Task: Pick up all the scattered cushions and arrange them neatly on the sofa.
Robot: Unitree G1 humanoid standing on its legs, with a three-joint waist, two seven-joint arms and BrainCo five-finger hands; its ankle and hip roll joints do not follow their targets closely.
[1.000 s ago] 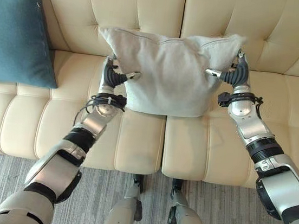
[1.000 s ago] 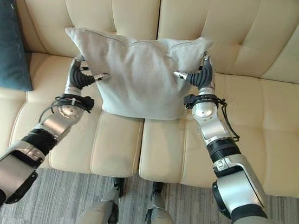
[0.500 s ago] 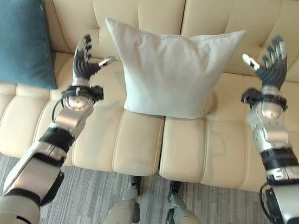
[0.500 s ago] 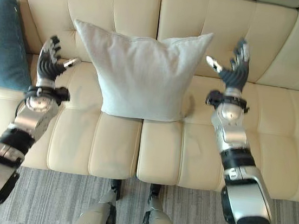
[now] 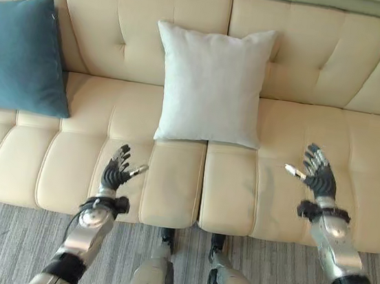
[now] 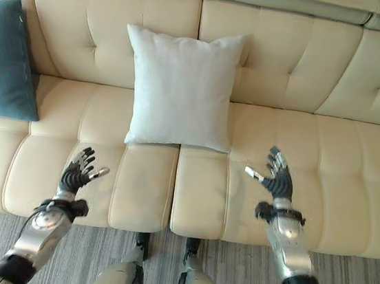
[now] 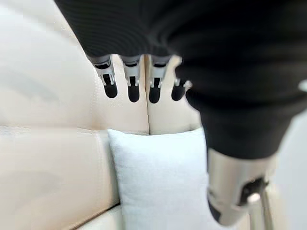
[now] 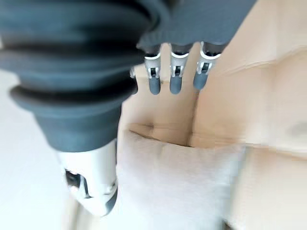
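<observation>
Your left robot hand (image 5: 115, 171) hovers over the front of the sofa seat, fingers spread and straight, holding nothing. Your right robot hand (image 5: 318, 178) does the same over the seat on the other side (thumb out toward the middle). Between them and farther back, the white cushion (image 5: 212, 84) stands upright on the sofa (image 5: 365, 73), leaning on the backrest, well apart from both hands. The blue cushion (image 5: 20, 55) leans at the sofa's left end.
</observation>
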